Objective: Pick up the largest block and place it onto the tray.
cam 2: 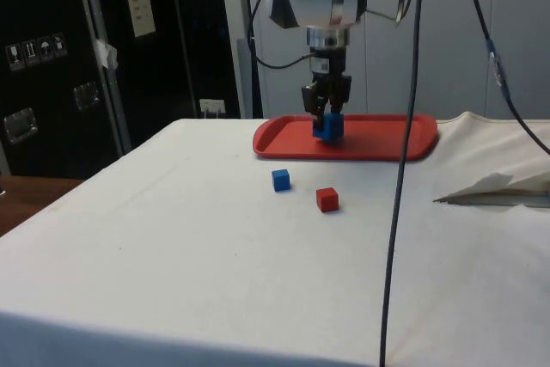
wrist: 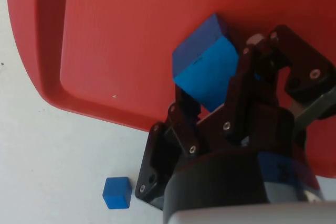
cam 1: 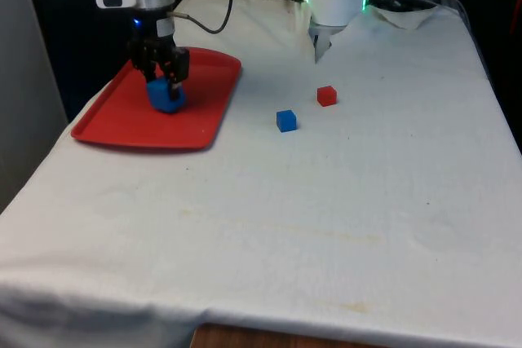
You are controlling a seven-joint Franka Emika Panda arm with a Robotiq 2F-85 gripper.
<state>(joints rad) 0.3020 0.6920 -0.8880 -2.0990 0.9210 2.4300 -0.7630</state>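
Tool (cam 1: 165, 79) clamps the large blue cube-shaped block (cam 1: 165, 96) between its 2 black fingers, the block tilted and low over the flat red plastic tray (cam 1: 122, 128). On the white-clothed tabletop (cam 1: 326, 218) sit a small blue cube (cam 1: 285, 121) and a small red cube (cam 1: 327, 96), well apart from the tray.

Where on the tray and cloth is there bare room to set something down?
The red tray is bare along its near half, in front of the large blue block held by the gripper. The cloth is open from the small blue block and red block to the near edge. The tray's middle has only that block over it.
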